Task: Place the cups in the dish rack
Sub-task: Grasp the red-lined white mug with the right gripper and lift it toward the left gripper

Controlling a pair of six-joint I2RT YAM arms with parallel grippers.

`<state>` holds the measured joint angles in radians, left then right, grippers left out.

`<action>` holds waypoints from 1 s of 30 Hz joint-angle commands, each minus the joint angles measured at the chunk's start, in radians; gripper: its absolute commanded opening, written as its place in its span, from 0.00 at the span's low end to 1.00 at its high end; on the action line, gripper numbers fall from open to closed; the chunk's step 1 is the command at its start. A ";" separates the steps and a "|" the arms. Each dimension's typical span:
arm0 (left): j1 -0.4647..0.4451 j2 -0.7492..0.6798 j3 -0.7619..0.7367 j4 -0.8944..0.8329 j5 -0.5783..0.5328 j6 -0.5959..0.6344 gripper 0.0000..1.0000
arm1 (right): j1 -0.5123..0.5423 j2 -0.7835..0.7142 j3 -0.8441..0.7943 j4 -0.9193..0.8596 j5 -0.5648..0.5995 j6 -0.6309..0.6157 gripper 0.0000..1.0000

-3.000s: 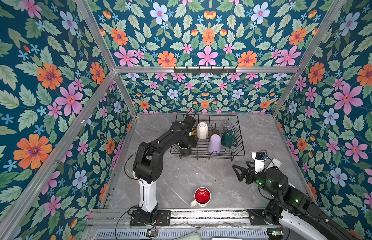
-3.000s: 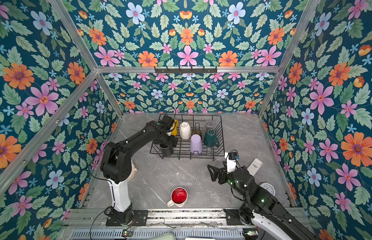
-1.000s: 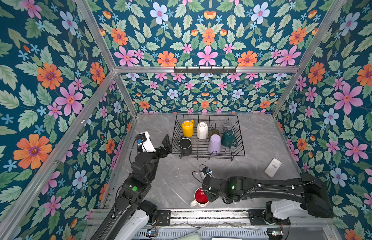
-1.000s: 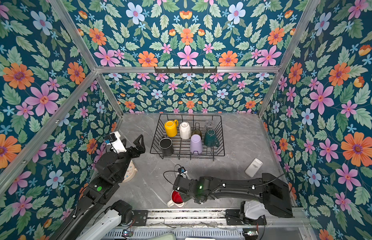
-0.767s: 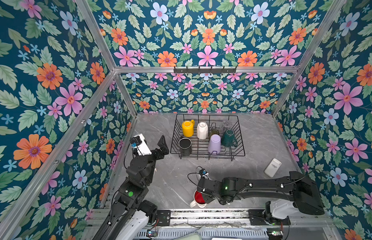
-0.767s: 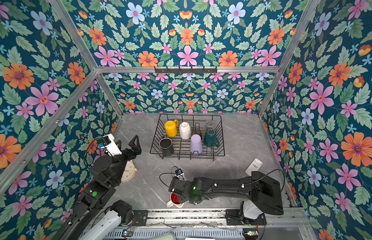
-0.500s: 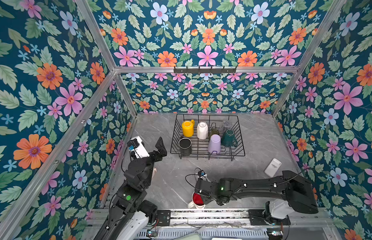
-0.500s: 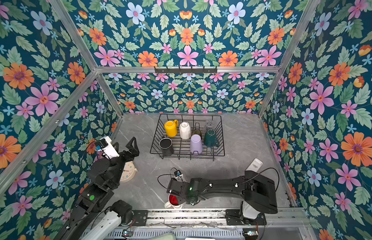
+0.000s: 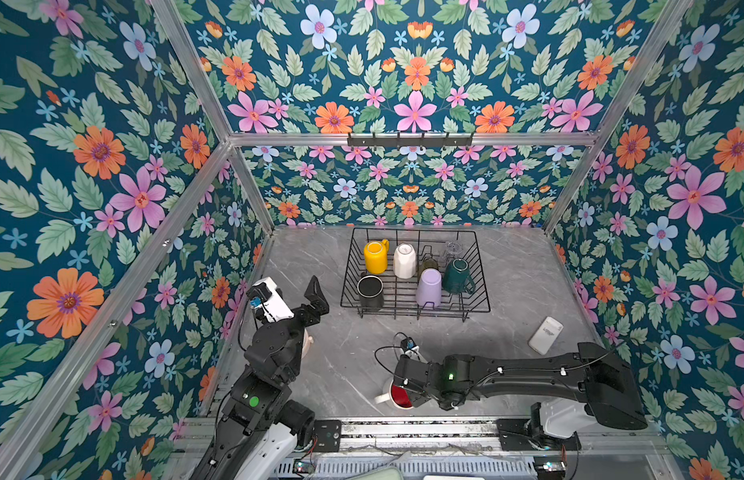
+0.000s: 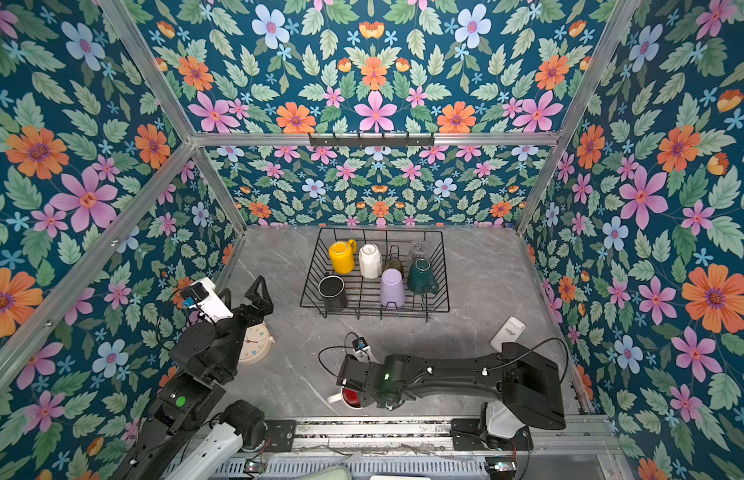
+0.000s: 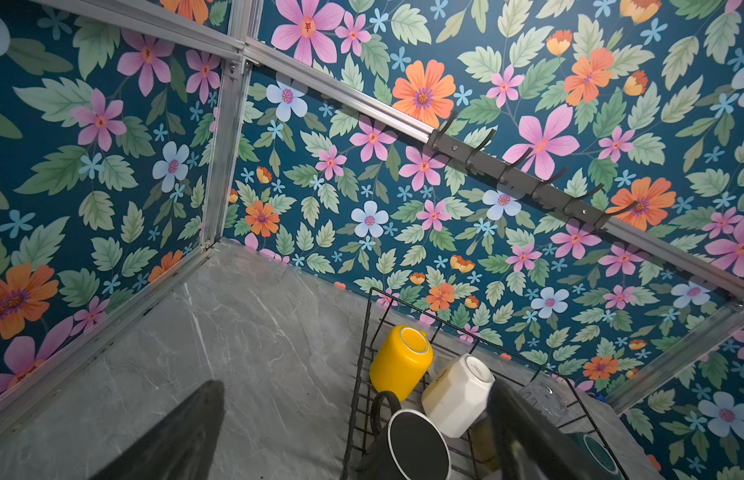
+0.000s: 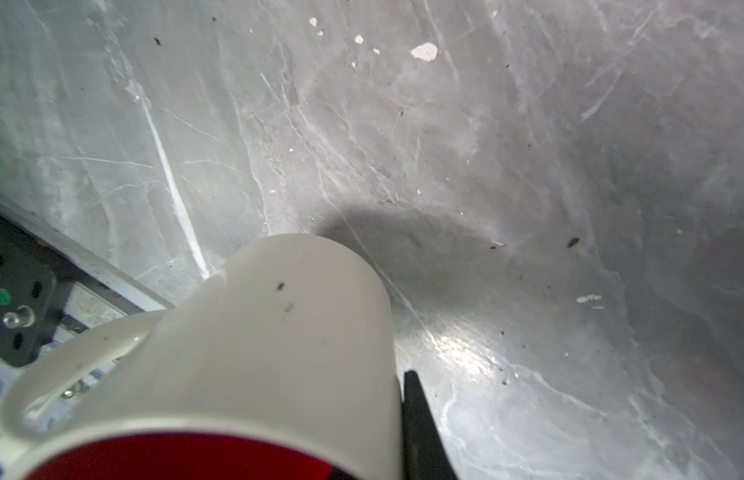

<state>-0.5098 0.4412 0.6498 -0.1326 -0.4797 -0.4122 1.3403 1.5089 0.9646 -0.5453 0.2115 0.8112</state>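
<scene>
The black wire dish rack point(image 9: 481, 286) point(image 10: 445, 286) stands at the back of the table. It holds yellow point(image 9: 375, 257), cream point(image 9: 404, 261), black point(image 9: 370, 289) and dark green point(image 9: 456, 276) mugs, a lilac tumbler point(image 9: 429, 287), an olive glass point(image 9: 428, 264) and a clear glass point(image 9: 454, 249). The white red-lined mug point(image 9: 397, 397) point(image 10: 349, 397) point(image 12: 278, 332) sits near the table's front edge. My right gripper point(image 9: 407, 399) point(image 12: 397, 399) is shut on its rim, one finger point(image 12: 416, 415) outside the wall. My left gripper point(image 10: 242, 295) point(image 11: 357, 384) hangs open and empty, left of the rack.
A round cream clock point(image 10: 254, 343) lies partly under my left arm at the left wall. A white flat device point(image 9: 545, 334) lies at the right. A hook rail point(image 9: 409, 139) runs along the back wall. A metal rail borders the table's front.
My right gripper has shut on the red-lined mug's rim and the arm has swung down to the front left. My left arm has drawn back from the rack toward the left front, still open.
</scene>
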 commanded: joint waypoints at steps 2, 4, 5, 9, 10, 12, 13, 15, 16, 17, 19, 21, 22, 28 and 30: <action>0.001 0.002 -0.003 0.042 0.019 -0.001 1.00 | -0.033 -0.095 -0.045 0.065 -0.006 0.011 0.00; 0.001 0.008 0.003 0.043 0.047 0.005 1.00 | -0.055 -0.156 -0.070 0.080 -0.015 0.010 0.00; 0.000 0.011 0.002 0.048 0.060 0.007 1.00 | -0.068 -0.190 -0.084 0.083 -0.016 0.007 0.00; 0.001 0.014 -0.024 0.108 0.141 0.017 1.00 | -0.156 -0.343 -0.174 0.136 -0.061 -0.005 0.00; 0.001 0.018 -0.025 0.120 0.176 0.023 1.00 | -0.181 -0.380 -0.194 0.152 -0.081 -0.006 0.00; 0.000 0.031 -0.022 0.138 0.269 0.047 1.00 | -0.243 -0.465 -0.237 0.187 -0.145 -0.007 0.00; 0.001 0.039 -0.022 0.149 0.310 0.057 1.00 | -0.274 -0.500 -0.253 0.200 -0.174 -0.008 0.00; 0.001 0.057 -0.029 0.186 0.419 0.072 1.00 | -0.352 -0.573 -0.285 0.231 -0.248 -0.005 0.00; 0.001 0.066 -0.032 0.207 0.472 0.077 1.00 | -0.392 -0.602 -0.299 0.247 -0.290 0.001 0.00; 0.001 0.077 -0.033 0.229 0.544 0.085 1.00 | -0.442 -0.633 -0.317 0.272 -0.345 0.010 0.00; 0.001 0.102 -0.029 0.254 0.687 0.104 1.00 | -0.540 -0.684 -0.349 0.332 -0.448 0.036 0.00; 0.001 0.135 -0.024 0.269 0.809 0.119 1.00 | -0.638 -0.730 -0.378 0.403 -0.555 0.071 0.00; 0.001 0.149 -0.024 0.279 0.863 0.122 1.00 | -0.675 -0.743 -0.385 0.431 -0.595 0.085 0.00; 0.001 0.266 -0.008 0.340 1.186 0.109 0.99 | -0.838 -0.727 -0.392 0.633 -0.801 0.184 0.00; 0.001 0.300 -0.003 0.346 1.253 0.110 0.99 | -0.850 -0.698 -0.385 0.716 -0.846 0.217 0.00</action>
<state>-0.5102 0.7170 0.6373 0.1532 0.5720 -0.3115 0.5014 0.7925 0.5694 -0.0608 -0.4812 0.9592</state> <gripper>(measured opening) 0.986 0.095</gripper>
